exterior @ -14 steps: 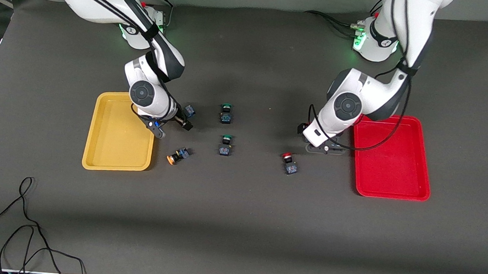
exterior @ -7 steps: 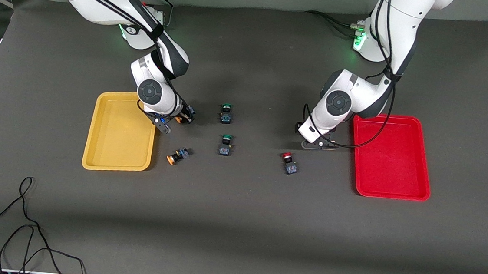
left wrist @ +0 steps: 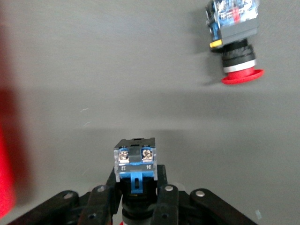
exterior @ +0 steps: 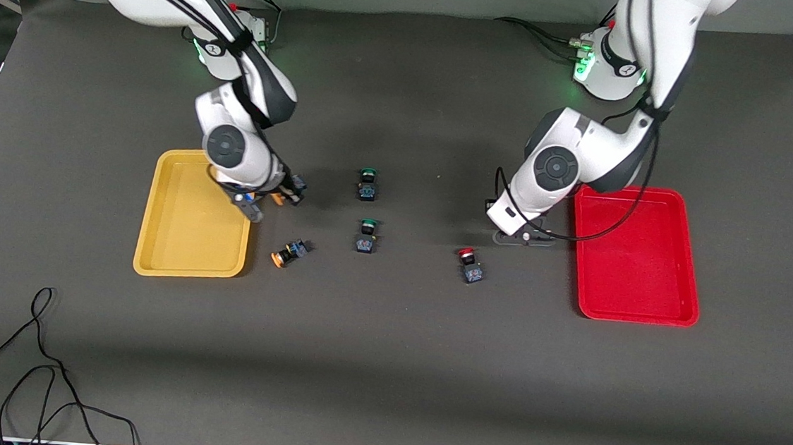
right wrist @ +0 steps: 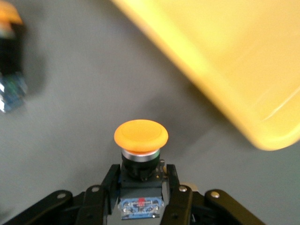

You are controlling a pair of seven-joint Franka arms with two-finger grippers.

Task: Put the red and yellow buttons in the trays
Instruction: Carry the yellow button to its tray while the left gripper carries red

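Yellow button [right wrist: 140,136] clamped in right gripper [right wrist: 140,197] just beside yellow tray [exterior: 187,234], tray w/ nothing in it; left gripper [left wrist: 136,206] clamped on a button [left wrist: 135,159] near red tray [exterior: 637,270], also bare; red button [exterior: 468,263] on table.

Right gripper [right wrist: 140,194] clamps an orange-capped button [right wrist: 140,140] over grey table [right wrist: 84,93], with the yellow tray's [right wrist: 225,65] corner nearby

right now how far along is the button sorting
Nothing is in the yellow tray or red tray yet. In hand: right gripper grips a yellow button; left gripper grips a switch. Left on the table: yellow button, two green buttons and red button.
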